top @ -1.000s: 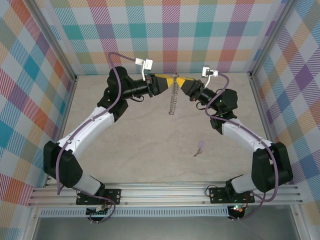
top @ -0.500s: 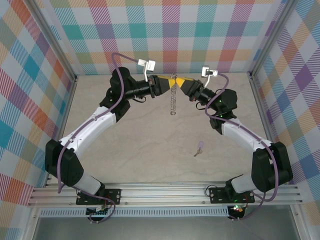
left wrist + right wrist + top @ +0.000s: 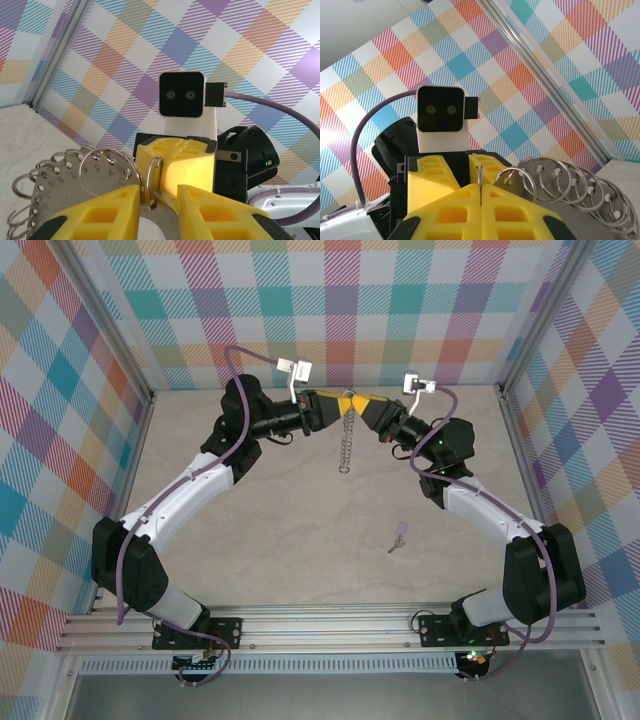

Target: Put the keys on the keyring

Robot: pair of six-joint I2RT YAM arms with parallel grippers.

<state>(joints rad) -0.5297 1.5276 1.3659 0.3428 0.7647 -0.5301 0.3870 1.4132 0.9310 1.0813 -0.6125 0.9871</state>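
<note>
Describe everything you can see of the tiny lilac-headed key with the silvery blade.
The tiny key has a pale lilac head and a short silvery, metal-looking blade. It lies flat on the beige table, right of centre, head pointing away, blade toward the arm bases. Only the table touches it.

arms (image 3: 180, 502): white links, black joints | fingers (image 3: 100, 210): yellow, wedge-shaped | cables (image 3: 270, 98): purple | wrist cameras (image 3: 181, 95): white housings

I have both arms arched inward, elbows out, with the left gripper (image 3: 341, 401) and right gripper (image 3: 359, 401) nose to nose. The right jaws are pressed together. The left jaws stand slightly apart.
</note>
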